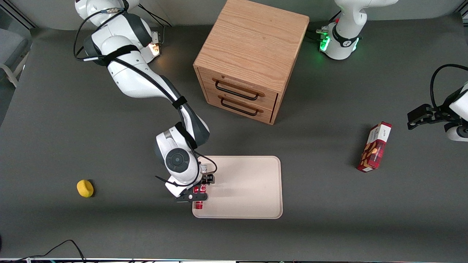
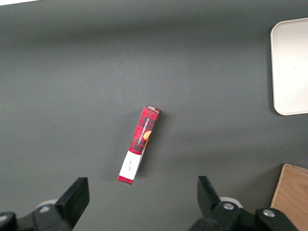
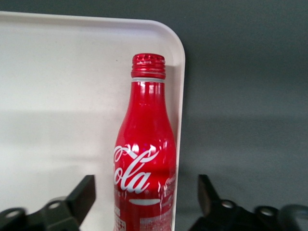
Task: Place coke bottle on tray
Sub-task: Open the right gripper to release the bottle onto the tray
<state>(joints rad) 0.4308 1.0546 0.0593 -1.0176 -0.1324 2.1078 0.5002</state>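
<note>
Red and glossy, the coke bottle (image 3: 144, 159) lies flat on the tray (image 1: 252, 186), close along the tray's edge toward my working arm's end of the bench (image 1: 73, 128). My gripper (image 1: 201, 188) hangs directly over it, released: in my wrist view both fingers (image 3: 82, 195) stand apart, one on each side of the bottle's body, neither touching it. The relation that matters now is the bottle's long axis. It runs parallel to that tray edge, cap pointing toward the front camera in the front view, and my fingers straddle it crosswise, so a straight lift upward should clear it without nudging. I judge the placing itself as good as done, since the bottle rests within the rim; the risk is that a round bottle on its side may roll if I brush it. Elsewhere on the bench sit a wooden drawer cabinet (image 1: 248, 58), a red snack box (image 1: 374, 148) and a yellow lemon (image 1: 85, 188), all well apart from the tray.
</note>
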